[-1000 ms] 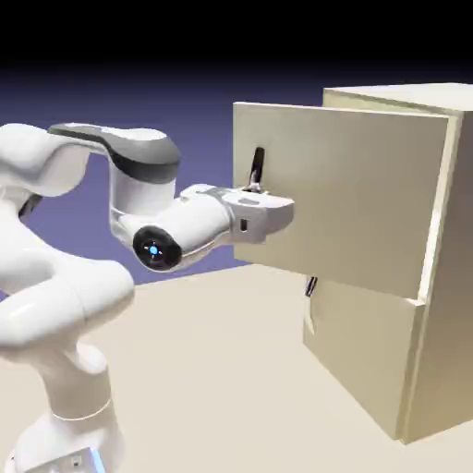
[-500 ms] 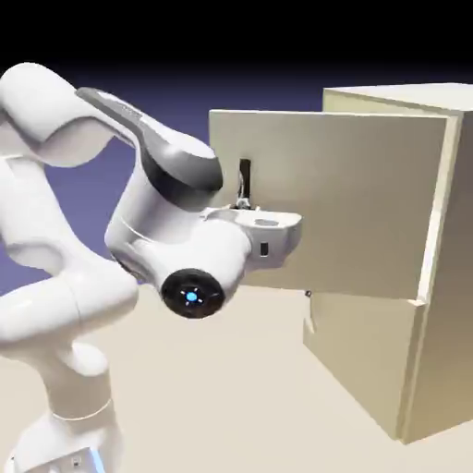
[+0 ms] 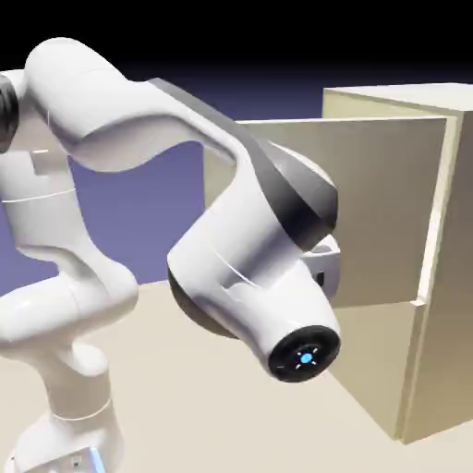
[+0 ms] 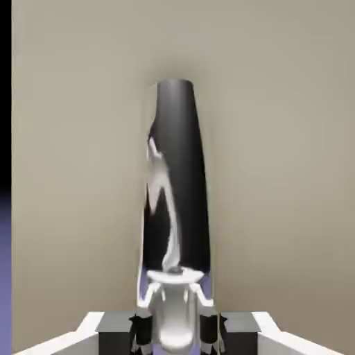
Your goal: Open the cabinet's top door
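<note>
The beige cabinet [image 3: 453,231] stands at the exterior view's right. Its top door [image 3: 379,203] hangs swung out from the front, hinged on the right. In the hand view that door's panel [image 4: 277,173] fills the picture, and its black bar handle [image 4: 177,180] runs up the middle. My gripper [image 4: 175,327] is shut on the handle's near end, with one dark fingertip [image 4: 141,329] on each side of it. In the exterior view the arm's bulky wrist [image 3: 268,277] hides both the gripper and the handle.
The shorter lower door [image 3: 379,360] stays flush with the cabinet front below the open one. The white arm's base [image 3: 74,406] rises at the lower left, over the beige tabletop [image 3: 203,416].
The top door has swung further out toward the exterior view's left. The arm has rolled and come toward the camera, so its wrist now covers the handle and hand that showed before.
</note>
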`<state>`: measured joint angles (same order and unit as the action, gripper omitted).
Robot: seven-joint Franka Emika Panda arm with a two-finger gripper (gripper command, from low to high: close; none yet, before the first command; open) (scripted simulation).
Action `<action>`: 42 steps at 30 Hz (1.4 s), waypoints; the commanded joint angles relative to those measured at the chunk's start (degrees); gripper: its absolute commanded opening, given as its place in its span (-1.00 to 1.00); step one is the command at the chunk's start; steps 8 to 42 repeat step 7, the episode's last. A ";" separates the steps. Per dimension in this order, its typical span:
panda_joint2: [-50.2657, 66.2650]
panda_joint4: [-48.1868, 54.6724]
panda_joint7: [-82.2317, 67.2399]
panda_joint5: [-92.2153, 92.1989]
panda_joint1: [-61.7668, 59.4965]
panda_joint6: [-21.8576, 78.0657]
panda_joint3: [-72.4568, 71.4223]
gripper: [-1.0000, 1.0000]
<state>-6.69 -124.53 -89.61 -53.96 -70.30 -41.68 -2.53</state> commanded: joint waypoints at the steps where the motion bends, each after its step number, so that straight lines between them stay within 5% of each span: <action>1: 1.76 2.07 -0.47 0.94 0.13 0.94 -0.04 -1.00; 6: 9.56 11.74 -2.41 4.99 0.62 5.41 -0.56 -1.00; 7: 9.56 11.74 -2.41 4.99 0.62 5.41 -0.56 1.00; 42: 9.56 11.74 -2.41 4.99 0.62 5.41 -0.56 1.00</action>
